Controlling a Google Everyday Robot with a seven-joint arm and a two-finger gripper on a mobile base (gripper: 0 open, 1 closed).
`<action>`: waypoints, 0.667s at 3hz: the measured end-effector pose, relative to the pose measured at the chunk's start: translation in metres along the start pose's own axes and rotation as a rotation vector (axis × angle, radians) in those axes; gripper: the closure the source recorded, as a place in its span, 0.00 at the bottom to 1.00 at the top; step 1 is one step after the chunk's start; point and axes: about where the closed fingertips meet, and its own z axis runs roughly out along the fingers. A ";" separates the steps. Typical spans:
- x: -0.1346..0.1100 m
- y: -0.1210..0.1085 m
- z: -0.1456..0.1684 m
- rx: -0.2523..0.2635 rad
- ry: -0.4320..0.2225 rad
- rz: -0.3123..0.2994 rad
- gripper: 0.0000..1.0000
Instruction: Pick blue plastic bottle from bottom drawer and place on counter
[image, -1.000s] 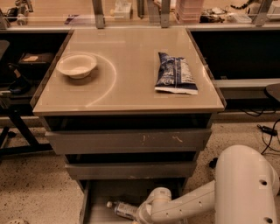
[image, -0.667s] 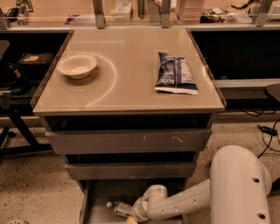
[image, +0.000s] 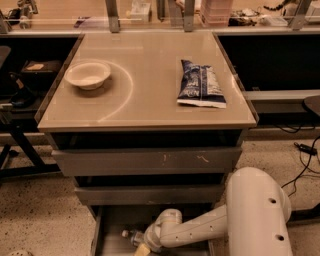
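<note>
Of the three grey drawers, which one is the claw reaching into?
The bottom drawer, the lowest and narrowest one, pulled out; the claw sits inside it beside the blue plastic bottle.

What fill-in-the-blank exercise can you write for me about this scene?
1. The bowl and the snack bag rest on the ___.
2. The bottle lies in the ___ of three drawers.
3. Its cap is ___.
4. The tool is low inside that drawer, close beside the ___.

Missing words: counter; bottom; white; bottle.
</note>
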 end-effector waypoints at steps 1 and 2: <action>0.001 -0.003 0.014 0.008 -0.001 -0.002 0.00; 0.004 -0.008 0.027 0.014 -0.002 -0.007 0.00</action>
